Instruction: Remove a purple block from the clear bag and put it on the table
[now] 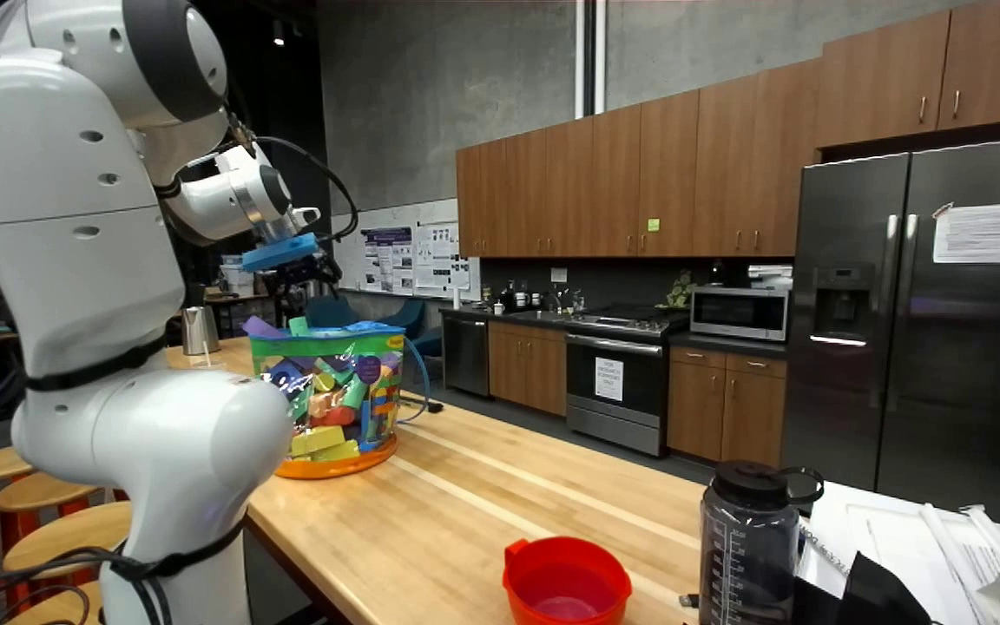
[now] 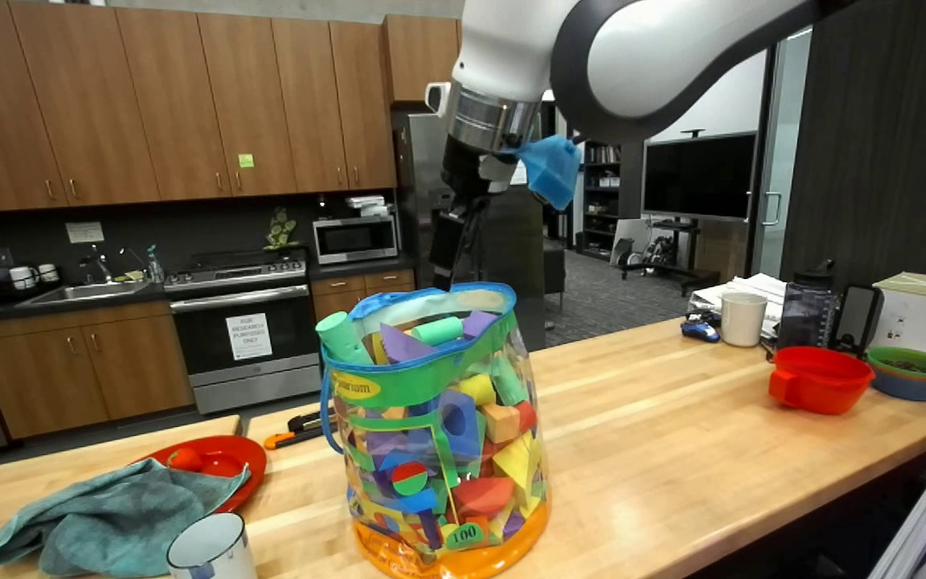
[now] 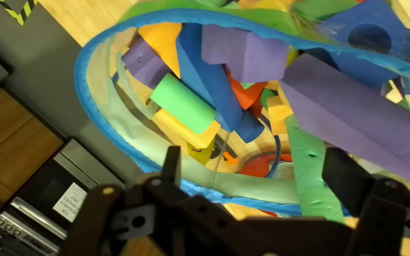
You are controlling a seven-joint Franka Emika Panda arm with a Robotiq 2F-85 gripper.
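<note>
Probably grab step: gripper (image 3: pixel 253 160) above clear bag (image 2: pixel 415 378), fingers (image 3: pixel 345 177) wide apart (holding nothing). Next needs: line up with big purple block (image 3: pixel 354 110), dip, pinch.

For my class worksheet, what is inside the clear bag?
The clear bag holds purple blocks, green blocks, blue blocks, yellow blocks and red blocks; any deeper inside are covered by these.

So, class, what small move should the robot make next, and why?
Probably shift the end effector towards the long purple block before lowering: the fingers stand open, holding nothing, and in the wrist view that block lies up and right of the gap between them.
</note>
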